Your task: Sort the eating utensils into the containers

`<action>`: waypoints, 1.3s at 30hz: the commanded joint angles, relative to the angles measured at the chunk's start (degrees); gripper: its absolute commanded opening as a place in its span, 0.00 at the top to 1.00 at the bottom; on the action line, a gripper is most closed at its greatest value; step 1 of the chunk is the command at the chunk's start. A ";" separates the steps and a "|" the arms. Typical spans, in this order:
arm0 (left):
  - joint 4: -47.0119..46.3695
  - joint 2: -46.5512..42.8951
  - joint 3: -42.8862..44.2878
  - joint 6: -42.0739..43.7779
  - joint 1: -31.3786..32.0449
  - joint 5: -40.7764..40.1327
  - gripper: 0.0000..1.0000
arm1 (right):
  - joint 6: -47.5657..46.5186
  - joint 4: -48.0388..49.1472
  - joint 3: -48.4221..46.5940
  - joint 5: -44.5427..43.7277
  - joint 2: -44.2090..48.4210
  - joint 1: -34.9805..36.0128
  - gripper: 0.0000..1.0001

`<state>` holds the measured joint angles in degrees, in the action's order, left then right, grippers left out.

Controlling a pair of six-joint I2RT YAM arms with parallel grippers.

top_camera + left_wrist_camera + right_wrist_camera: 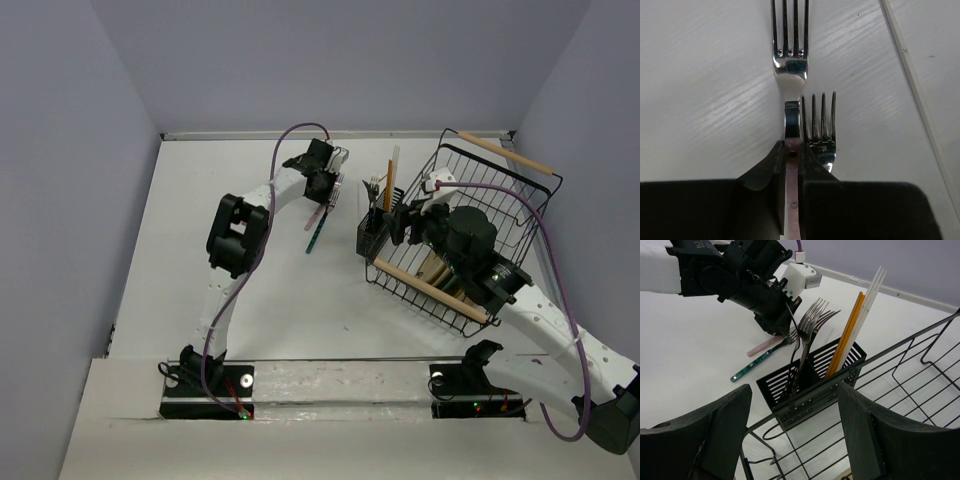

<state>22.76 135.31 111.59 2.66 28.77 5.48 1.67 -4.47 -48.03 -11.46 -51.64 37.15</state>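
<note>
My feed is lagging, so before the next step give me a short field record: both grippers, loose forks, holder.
left gripper: closed on the handle of the pink fork, which lies on the table
teal fork: on the table beside the pink fork, not gripped
right gripper: open, empty, above the rack edge, facing the holder
holder: forks at one end, chopsticks at the other
not yet sorted: pink fork, teal fork
</note>
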 commanded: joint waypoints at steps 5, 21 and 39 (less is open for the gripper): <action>0.70 -5.66 -2.78 1.21 -0.65 -0.29 1.00 | -1.06 -0.01 -0.84 -0.75 1.36 -0.23 0.25; -3.16 -21.12 -9.19 3.14 -4.43 3.40 1.00 | 1.84 -1.77 -4.87 4.08 2.15 -0.23 0.22; -0.44 -56.10 -17.53 3.76 -4.25 15.18 1.00 | 20.63 1.82 -32.02 20.17 -18.91 -0.23 0.30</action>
<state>22.46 85.56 97.14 6.15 24.08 16.95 15.44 -6.07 -74.52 6.59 -65.25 37.15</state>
